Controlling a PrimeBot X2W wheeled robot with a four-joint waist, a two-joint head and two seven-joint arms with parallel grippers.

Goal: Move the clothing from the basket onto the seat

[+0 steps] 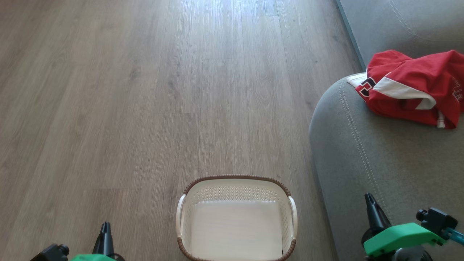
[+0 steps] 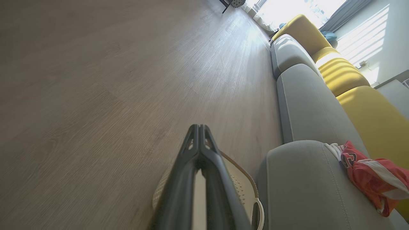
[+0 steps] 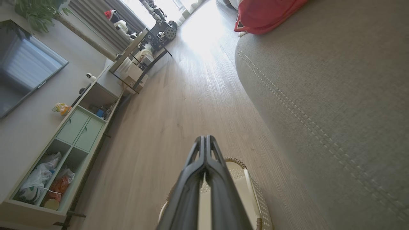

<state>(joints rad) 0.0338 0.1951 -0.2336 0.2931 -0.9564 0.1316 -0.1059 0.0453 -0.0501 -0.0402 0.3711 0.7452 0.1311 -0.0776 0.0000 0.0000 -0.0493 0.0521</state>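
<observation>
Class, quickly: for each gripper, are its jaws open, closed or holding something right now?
Left gripper: closed, jaws together, holding nothing.
Right gripper: closed, jaws together, holding nothing.

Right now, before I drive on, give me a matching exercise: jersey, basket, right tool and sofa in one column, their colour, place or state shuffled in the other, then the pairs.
Things:
1. jersey
2. basket
3. right tool
4. sofa

States:
A. empty, standing on the floor
B. grey, beside the basket
C. red, lying on the sofa
D. shut, holding nothing

Pairs: 1-C, 2-A, 3-D, 4-B
</observation>
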